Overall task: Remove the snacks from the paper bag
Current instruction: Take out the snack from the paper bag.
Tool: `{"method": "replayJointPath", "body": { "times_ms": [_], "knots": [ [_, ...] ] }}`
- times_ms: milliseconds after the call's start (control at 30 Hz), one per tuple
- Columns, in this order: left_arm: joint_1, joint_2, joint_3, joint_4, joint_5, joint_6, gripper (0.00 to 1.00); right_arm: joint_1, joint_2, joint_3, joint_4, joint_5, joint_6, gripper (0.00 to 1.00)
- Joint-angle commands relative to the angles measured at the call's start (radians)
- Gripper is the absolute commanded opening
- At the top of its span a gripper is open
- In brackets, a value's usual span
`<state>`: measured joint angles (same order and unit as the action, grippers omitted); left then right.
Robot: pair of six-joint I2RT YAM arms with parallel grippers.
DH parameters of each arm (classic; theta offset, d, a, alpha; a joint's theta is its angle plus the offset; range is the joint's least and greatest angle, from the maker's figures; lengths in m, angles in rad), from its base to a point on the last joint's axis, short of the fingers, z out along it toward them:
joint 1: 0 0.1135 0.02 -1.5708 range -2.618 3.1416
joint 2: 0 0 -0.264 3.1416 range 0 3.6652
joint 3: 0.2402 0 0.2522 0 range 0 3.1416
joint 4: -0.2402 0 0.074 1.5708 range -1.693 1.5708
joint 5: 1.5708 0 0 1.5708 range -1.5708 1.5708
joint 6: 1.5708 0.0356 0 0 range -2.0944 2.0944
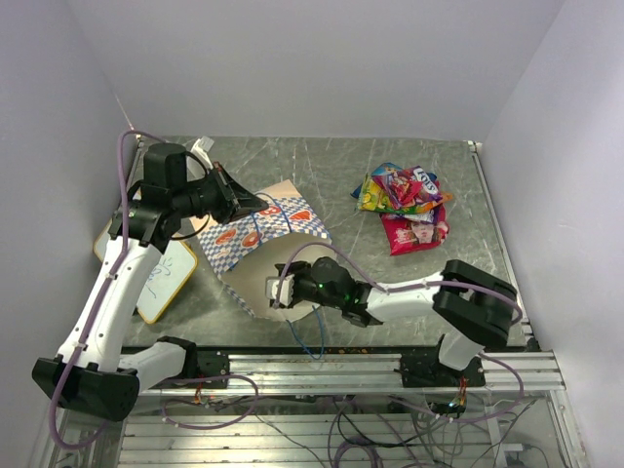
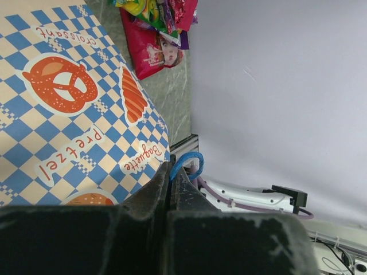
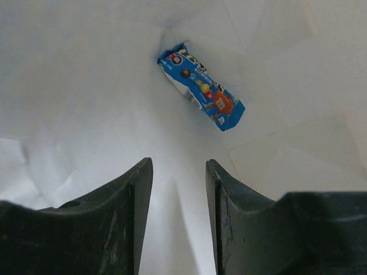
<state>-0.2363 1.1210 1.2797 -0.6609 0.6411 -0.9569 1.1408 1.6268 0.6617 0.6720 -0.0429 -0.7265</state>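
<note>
Top external view: a whiteboard lies at the table's left edge. The left gripper has its jaws together on the paper bag's blue cord handle. The bag lies on its side mid-table. The right gripper reaches inside, jaws apart around nothing, and a blue packet lies deeper in. More snacks are heaped at right.

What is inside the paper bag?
One blue M&M's packet lies in the paper bag, on its cream inner wall, ahead of the right pincer, whose jaws stand open. Nothing else shows there; whatever lies beneath the pincer or outside the wrist view is hidden.
</note>
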Motion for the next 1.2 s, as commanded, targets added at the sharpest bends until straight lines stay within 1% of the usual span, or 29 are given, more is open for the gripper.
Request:
{"method": "replayJointPath", "body": {
  "times_ms": [0, 67, 233, 367, 467, 567, 700, 867, 933, 1000, 1067, 1167],
  "knots": [
    [0.008, -0.015, 0.005, -0.042, 0.012, 0.015, 0.07, -0.044, 0.09, 0.043, 0.164, -0.049, -0.071, 0.41],
    [0.008, -0.014, 0.012, -0.045, 0.015, 0.015, 0.07, -0.06, 0.131, 0.072, 0.174, -0.072, -0.106, 0.42],
    [0.006, -0.001, 0.038, -0.064, 0.017, 0.032, 0.07, -0.063, 0.255, 0.159, 0.207, -0.063, -0.199, 0.45],
    [0.006, 0.003, 0.039, -0.078, 0.021, 0.041, 0.07, -0.069, 0.335, 0.222, 0.2, -0.054, -0.264, 0.52],
    [0.005, 0.003, 0.037, -0.083, 0.024, 0.044, 0.07, -0.082, 0.377, 0.279, 0.158, -0.074, -0.291, 0.57],
    [0.003, 0.005, 0.034, -0.083, 0.026, 0.041, 0.07, -0.089, 0.427, 0.325, 0.152, -0.083, -0.309, 0.6],
    [0.0, 0.007, 0.038, -0.091, 0.025, 0.042, 0.07, -0.098, 0.476, 0.413, 0.074, -0.128, -0.321, 0.63],
    [-0.004, 0.011, 0.049, -0.103, 0.02, 0.044, 0.07, -0.102, 0.55, 0.5, 0.027, -0.146, -0.331, 0.7],
    [-0.008, 0.014, 0.049, -0.107, 0.016, 0.042, 0.07, -0.101, 0.584, 0.528, 0.035, -0.141, -0.344, 0.73],
    [-0.014, 0.015, 0.048, -0.11, 0.01, 0.039, 0.07, -0.102, 0.611, 0.567, 0.002, -0.15, -0.358, 0.73],
    [-0.022, 0.015, 0.047, -0.113, 0.002, 0.034, 0.07, -0.101, 0.639, 0.604, -0.028, -0.147, -0.376, 0.69],
    [-0.031, 0.014, 0.053, -0.121, -0.009, 0.028, 0.07, -0.106, 0.672, 0.632, -0.031, -0.15, -0.376, 0.64]
  ]
}}
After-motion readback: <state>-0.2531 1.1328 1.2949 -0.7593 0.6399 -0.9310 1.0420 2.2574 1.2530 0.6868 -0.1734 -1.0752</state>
